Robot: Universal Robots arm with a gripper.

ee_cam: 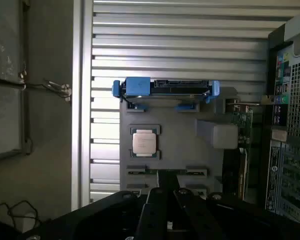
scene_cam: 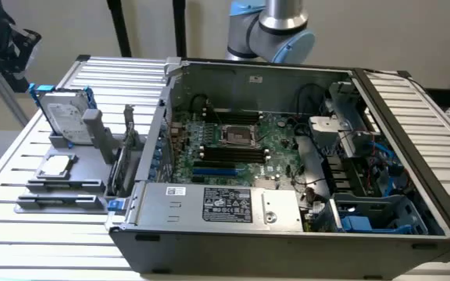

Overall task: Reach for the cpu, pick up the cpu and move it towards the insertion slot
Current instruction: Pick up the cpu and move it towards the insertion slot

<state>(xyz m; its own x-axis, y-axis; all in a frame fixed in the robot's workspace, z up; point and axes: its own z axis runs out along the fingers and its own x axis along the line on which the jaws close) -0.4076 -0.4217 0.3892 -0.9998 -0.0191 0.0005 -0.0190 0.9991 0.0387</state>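
The cpu (scene_cam: 55, 167) is a small silver square chip lying flat in a recess of the grey fixture (scene_cam: 77, 175), at the exterior view's left beside the open computer case. In the wrist view the cpu (ee_cam: 143, 142) lies well below the camera, and my gripper's (ee_cam: 166, 200) dark body hangs high above the fixture (ee_cam: 185, 155), holding nothing that I can see. The insertion slot (scene_cam: 239, 136) is a square socket with a metal frame on the green board inside the case. Part of my arm (scene_cam: 276, 29) rises behind the case.
An upright silver hard drive (scene_cam: 65, 114) with blue brackets (ee_cam: 138, 87) stands at the fixture's far end. A grey block (ee_cam: 217, 134) and an upright card (scene_cam: 123, 152) stand between the cpu and the case wall (scene_cam: 150, 146). Everything rests on a slatted metal table (scene_cam: 21, 234).
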